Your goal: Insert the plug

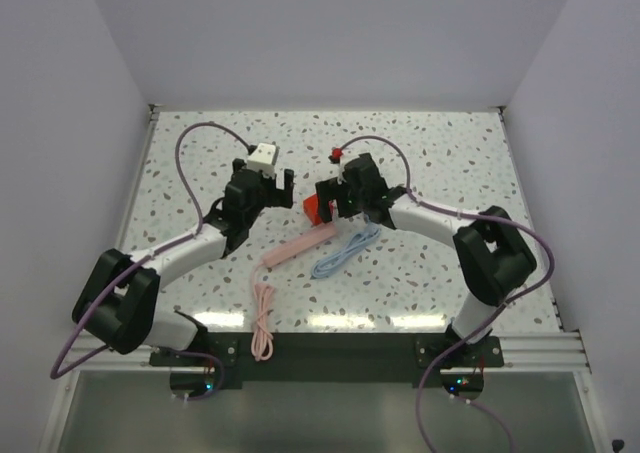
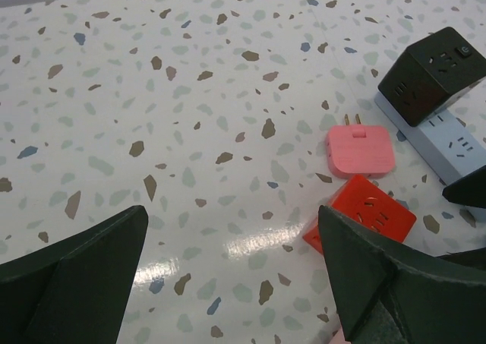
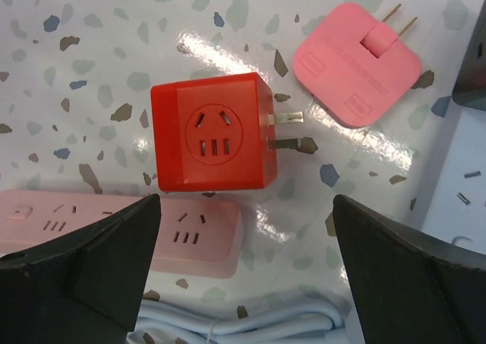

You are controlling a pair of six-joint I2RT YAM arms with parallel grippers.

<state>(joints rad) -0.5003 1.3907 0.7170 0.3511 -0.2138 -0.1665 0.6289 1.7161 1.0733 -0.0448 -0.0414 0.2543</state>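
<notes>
- Hovering wide open, your left gripper [image 2: 231,283] and right gripper [image 3: 247,272] both hold nothing.
- Red plug [image 3: 211,141] lies on the table [image 3: 91,71], prongs toward 3 o'clock in the right wrist view.
- Pink plug [image 3: 357,63] sits at its 2 o'clock; pink strip [image 3: 114,230] at 7 o'clock.

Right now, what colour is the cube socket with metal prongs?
The plastic cube socket is red, clearest in the right wrist view.

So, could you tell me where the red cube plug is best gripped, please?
Probably from above, across the red cube on the two flat sides flanking its prongs: it lies socket-face up, prongs pointing sideways, so they stay clear.
</notes>
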